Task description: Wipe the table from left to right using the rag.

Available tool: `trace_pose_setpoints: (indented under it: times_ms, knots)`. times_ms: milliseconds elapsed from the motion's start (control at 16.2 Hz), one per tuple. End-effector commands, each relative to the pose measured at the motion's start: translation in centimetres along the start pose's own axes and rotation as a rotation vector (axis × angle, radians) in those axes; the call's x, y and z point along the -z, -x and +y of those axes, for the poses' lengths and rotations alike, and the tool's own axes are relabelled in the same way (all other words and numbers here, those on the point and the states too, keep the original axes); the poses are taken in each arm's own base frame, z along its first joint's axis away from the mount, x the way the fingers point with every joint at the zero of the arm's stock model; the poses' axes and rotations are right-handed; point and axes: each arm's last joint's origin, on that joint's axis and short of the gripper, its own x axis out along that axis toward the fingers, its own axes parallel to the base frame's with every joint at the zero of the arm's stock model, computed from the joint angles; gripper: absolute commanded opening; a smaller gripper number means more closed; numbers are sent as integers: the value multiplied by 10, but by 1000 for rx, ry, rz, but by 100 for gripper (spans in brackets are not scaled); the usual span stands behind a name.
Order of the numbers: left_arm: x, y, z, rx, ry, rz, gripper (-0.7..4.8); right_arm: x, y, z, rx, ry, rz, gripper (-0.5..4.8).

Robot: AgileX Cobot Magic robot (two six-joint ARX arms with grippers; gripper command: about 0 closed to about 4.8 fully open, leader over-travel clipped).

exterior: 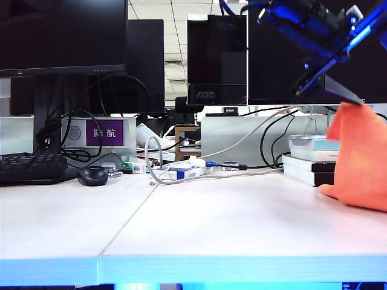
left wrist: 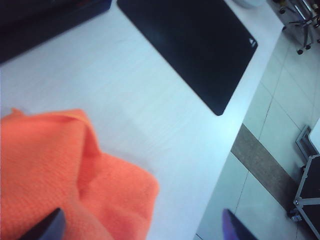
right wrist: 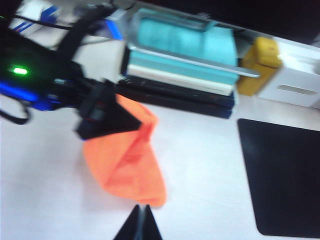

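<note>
At the right edge of the exterior view the rag (exterior: 361, 158) hangs upright from our wide-spread left tool (exterior: 354, 96), its lower end resting on the worktop (exterior: 199, 229). Our right tool (right wrist: 141, 216), pinched empty, hovers nearby.

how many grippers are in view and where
2. The left gripper, open, is over the rag at the table's right end. The right gripper, shut, is above the table near it, seen only in its own wrist view.
</note>
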Motion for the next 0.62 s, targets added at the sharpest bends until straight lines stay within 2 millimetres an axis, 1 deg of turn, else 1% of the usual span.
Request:
trace_pose_setpoints:
  times_ms: [62,123,247,309,432,617]
  knots:
    - [-2,4,-4,11,-12,-1,409,16,1,-6,-12,-27,-81,-4]
    - [-2,4,-4,10,-11,1,409,24,-2,-6,-34,-36,-105,-4]
    - [-1,4,-4,8,-9,4,409,47,-16,4,-122,-80,-150,-4]
    - [-1,4,-3,7,-9,7,409,57,-24,10,-134,-105,-175,-4]
    - [0,4,-3,4,-14,15,409,72,-38,20,-140,-153,-222,-4]
    - [2,4,-2,-6,-23,38,409,101,-66,37,-70,-249,-313,-4]
